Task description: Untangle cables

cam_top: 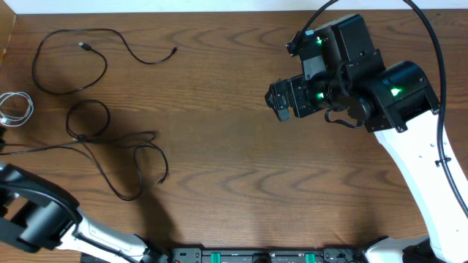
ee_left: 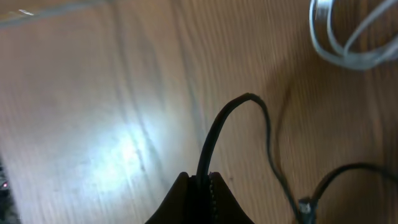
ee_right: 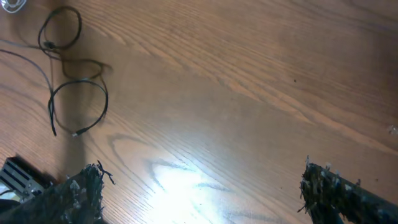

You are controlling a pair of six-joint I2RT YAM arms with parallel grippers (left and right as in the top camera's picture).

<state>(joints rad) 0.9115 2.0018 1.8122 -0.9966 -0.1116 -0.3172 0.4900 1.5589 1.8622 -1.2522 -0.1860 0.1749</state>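
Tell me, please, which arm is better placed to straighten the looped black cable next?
Left: the left end effector is shut on the looped black cable; the right end effector hangs open, far from it.

a: overhead looks evenly bright; a soft shadow lies on the worktop (cam_top: 219, 168) at lower left.
b: both wrist views show white glare on the wood; the left blurs the black cable (ee_left: 211, 134).

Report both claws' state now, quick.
Left claw: closed, pinching a black cable.
Right claw: open, holding nothing.
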